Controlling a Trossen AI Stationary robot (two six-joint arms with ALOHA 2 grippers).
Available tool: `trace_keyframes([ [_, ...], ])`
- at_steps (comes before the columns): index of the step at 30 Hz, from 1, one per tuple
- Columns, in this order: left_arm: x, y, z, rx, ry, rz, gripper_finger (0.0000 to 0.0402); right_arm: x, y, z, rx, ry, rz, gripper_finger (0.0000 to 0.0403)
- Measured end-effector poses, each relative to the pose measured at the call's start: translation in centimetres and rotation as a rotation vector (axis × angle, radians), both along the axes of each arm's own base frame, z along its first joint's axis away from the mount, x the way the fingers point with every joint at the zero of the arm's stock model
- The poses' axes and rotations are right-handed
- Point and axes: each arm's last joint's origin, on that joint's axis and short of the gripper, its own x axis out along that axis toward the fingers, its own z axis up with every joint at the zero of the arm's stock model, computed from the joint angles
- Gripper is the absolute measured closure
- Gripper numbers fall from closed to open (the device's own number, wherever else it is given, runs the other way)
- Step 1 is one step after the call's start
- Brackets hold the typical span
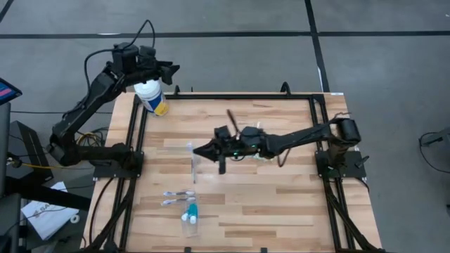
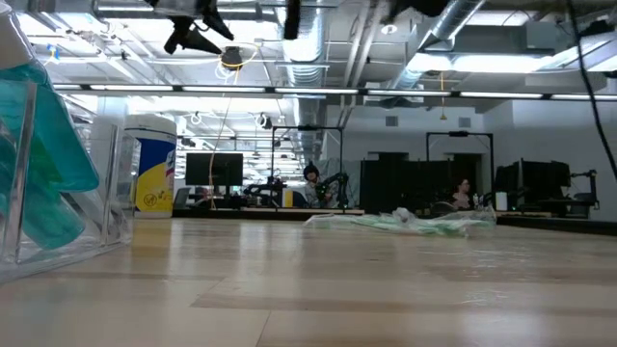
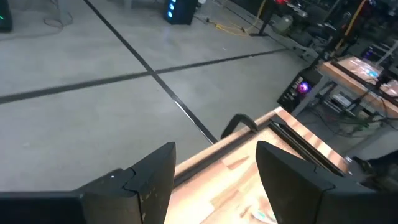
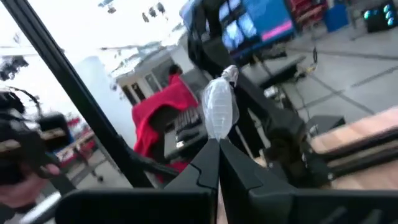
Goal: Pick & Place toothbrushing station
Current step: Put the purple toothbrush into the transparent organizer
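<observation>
The right pincer (image 1: 200, 150), clamped on a wrapped toothbrush (image 4: 220, 111), hovers beside the clear holder (image 1: 191, 156); next comes lowering it in. The left pincer (image 1: 169, 70) waits wide, empty.

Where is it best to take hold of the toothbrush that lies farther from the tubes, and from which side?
Grip the toothbrush at mid-handle, coming straight down from above. It lies flat on the table, so only its narrow sides are free; close the fingers across its width. The second brush lies parallel, close beside it, so probably open only a little.
</observation>
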Motion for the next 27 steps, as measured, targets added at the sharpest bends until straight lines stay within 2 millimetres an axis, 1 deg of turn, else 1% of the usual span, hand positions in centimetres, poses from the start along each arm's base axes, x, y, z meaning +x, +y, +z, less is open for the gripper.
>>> trace_keyframes([
  [4, 0.5, 0.4, -0.5, -0.020, 0.006, -0.038, 0.0183, 2.4, 0.4, -1.4, 0.008, 0.022, 0.046, 0.0403],
  [7, 0.7, 0.6, -0.6, -0.023, 0.011, -0.048, 0.0183, 3.9, 0.8, -2.4, 0.007, 0.040, 0.075, 0.0403],
  [12, 0.7, 0.6, -0.6, 0.013, 0.037, -0.065, 0.0183, 5.3, 1.3, -4.3, 0.016, 0.080, 0.087, 0.0403],
  [15, 0.8, 0.6, -0.6, 0.013, 0.037, -0.071, 0.0183, 5.9, 1.6, -5.9, 0.020, 0.124, 0.091, 0.0403],
  [21, 0.8, 0.6, -0.6, 0.011, 0.033, -0.084, 0.0183, 6.5, 2.5, -7.8, 0.022, 0.134, 0.114, 0.0403],
  [27, 0.8, 0.6, -0.6, 0.022, 0.041, -0.089, 0.0183, 6.5, 2.9, -8.5, -0.022, 0.182, 0.125, 0.0403],
])
